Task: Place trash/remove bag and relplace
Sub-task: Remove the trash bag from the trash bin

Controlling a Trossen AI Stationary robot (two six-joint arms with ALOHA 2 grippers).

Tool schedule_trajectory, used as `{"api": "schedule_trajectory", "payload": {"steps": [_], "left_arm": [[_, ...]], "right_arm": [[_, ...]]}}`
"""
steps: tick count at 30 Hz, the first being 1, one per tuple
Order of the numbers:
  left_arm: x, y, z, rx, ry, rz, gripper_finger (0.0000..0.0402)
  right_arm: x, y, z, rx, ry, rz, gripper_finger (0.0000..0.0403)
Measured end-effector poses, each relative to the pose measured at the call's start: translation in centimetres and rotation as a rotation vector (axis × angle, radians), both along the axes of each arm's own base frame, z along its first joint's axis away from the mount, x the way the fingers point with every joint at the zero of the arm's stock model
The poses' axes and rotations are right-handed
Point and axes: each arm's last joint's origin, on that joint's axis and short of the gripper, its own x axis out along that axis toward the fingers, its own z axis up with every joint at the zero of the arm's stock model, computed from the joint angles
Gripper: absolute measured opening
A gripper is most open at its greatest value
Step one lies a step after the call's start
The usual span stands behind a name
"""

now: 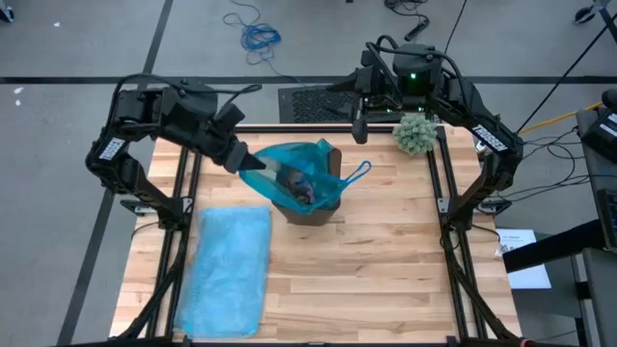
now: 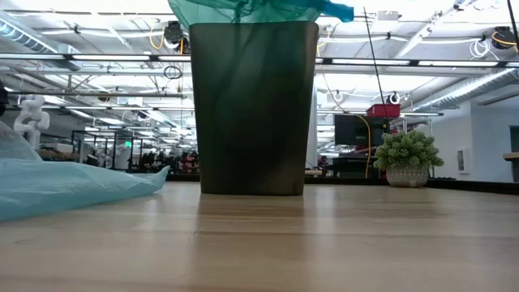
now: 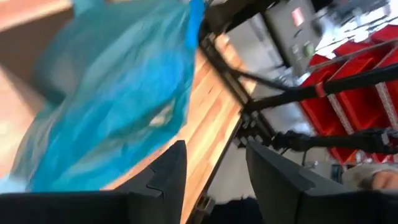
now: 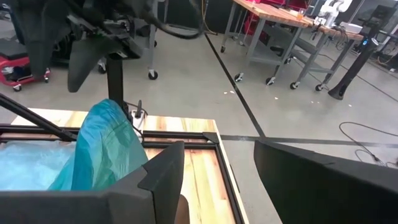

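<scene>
A dark bin stands on its base mid-table, lined with a blue bag whose rim drapes over the top and whose handle loop hangs toward the right. Something dark lies inside the bag; I cannot make out any paper wads. My left gripper is open just beside the bag's left rim, the blue film off to one side of its fingers and nothing between them. My right gripper is open, raised over the far edge.
A second blue bag lies flat on the table's left half. A fuzzy grey-green ball in a pot stands at the far right corner. Bare wood lies right of and nearer than the bin.
</scene>
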Motion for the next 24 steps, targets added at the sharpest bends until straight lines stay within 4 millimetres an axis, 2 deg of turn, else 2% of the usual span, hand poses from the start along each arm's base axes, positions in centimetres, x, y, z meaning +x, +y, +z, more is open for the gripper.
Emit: {"api": "schedule_trajectory", "payload": {"steps": [4,11,17,24], "left_arm": [[-0.3,-0.6,-0.4,-0.041,0.067,0.029,0.0120],[-0.5,-2.4,-0.7,-0.072,0.106,-0.013,0.0012],[-0.6,-3.8,-0.7,-0.054,0.110,0.051,0.0002],[-0.3,-5.3,-1.3,-0.019,0.121,0.204,0.0001]], "right_arm": [[0.0,0.0,0.0,-0.018,0.005,0.005,0.0187],[0.0,0.0,-0.1,-0.022,0.019,0.007,0.0187],[-0.1,0.0,-0.5,-0.009,0.060,0.007,0.0187],[-0.5,0.1,-0.5,0.002,0.068,0.032,0.0187]]}}
